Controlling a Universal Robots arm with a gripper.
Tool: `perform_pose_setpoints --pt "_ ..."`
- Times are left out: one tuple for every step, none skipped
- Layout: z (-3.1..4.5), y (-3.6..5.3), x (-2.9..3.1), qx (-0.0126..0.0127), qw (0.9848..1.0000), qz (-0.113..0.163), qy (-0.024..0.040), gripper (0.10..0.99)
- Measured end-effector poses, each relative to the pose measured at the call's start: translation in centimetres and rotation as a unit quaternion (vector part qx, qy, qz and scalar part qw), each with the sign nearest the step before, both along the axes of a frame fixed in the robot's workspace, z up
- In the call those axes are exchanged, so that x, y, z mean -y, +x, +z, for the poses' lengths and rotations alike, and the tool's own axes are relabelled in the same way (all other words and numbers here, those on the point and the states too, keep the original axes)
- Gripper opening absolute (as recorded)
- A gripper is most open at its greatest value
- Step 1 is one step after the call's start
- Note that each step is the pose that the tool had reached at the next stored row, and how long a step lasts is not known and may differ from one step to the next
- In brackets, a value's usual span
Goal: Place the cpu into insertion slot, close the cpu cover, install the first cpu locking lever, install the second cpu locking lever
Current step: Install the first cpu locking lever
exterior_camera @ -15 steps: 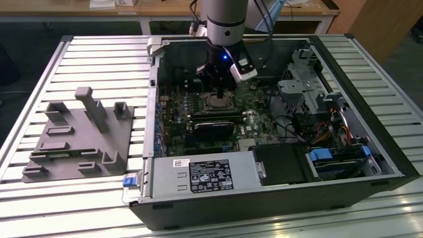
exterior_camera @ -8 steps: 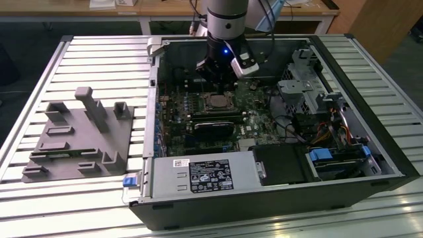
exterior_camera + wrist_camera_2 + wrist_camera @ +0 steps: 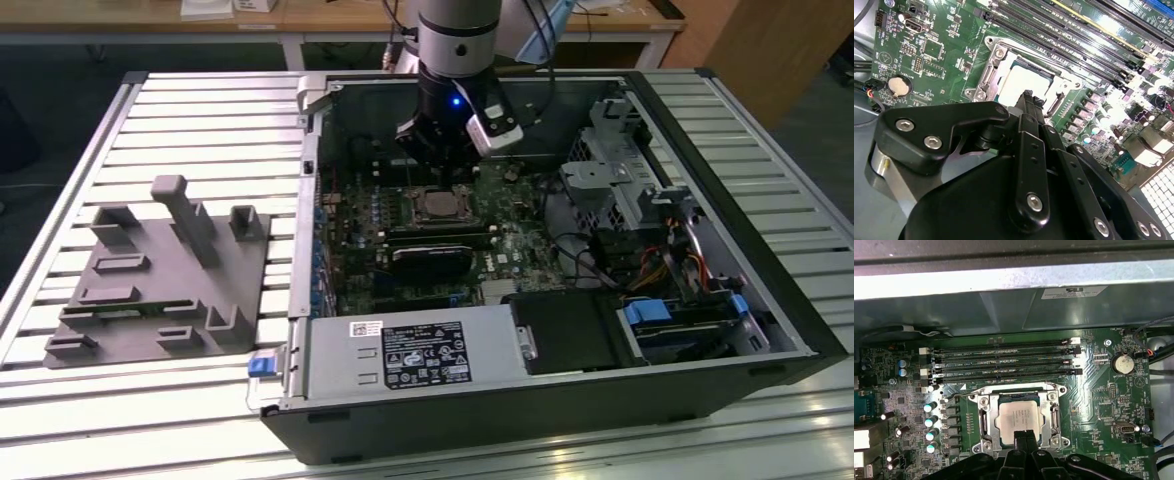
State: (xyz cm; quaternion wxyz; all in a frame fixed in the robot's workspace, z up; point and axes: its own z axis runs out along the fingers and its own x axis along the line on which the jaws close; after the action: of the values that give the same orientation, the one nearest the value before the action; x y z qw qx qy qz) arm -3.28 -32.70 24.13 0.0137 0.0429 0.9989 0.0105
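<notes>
The cpu [image 3: 1016,415] lies seated in the insertion slot [image 3: 1015,389] on the green motherboard [image 3: 1104,405]. Its pale face shows through the window of the cpu cover [image 3: 987,412], which looks folded down flat around it. So the first two steps appear done, and the work in hand is most likely one of the locking levers. Whether either lever is latched I cannot tell.

The end effector [image 3: 1024,437] is clenched, its dark fingers pressed together with nothing visible between them. Its tips sit right at the slot's edge on the side away from the long black memory slots [image 3: 1004,360], low over the cover's rim. I cannot tell whether they touch it.

The lever work calls for fine contact on a thin metal bar just beside the slot. It takes a push down and sideways under its hook, without skidding onto the cpu or the small parts crowded around the slot.
</notes>
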Motion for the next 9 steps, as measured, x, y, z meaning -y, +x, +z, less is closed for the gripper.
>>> perform_pose_setpoints --pt "0.00 0.00 0.00 0.0000 1.0000 0.000 0.0000 0.106" --pt "0.00 0.00 0.00 0.0000 1.0000 0.000 0.0000 0.106" --pt "0.00 0.00 0.00 0.0000 1.0000 0.000 0.0000 0.106" --pt "0.01 0.00 0.00 0.0000 1.0000 0.000 0.0000 0.106" --pt "0.00 0.00 0.00 0.0000 1.0000 0.000 0.0000 0.106" --pt "0.01 0.00 0.00 0.0000 1.0000 0.000 0.0000 0.106" --pt "0.01 0.00 0.00 0.0000 1.0000 0.000 -0.0001 0.106" --pt "0.01 0.00 0.00 0.0000 1.0000 0.000 0.0000 0.106" --pt "0.01 -0.05 0.00 0.0000 1.0000 0.000 -0.0001 0.106"
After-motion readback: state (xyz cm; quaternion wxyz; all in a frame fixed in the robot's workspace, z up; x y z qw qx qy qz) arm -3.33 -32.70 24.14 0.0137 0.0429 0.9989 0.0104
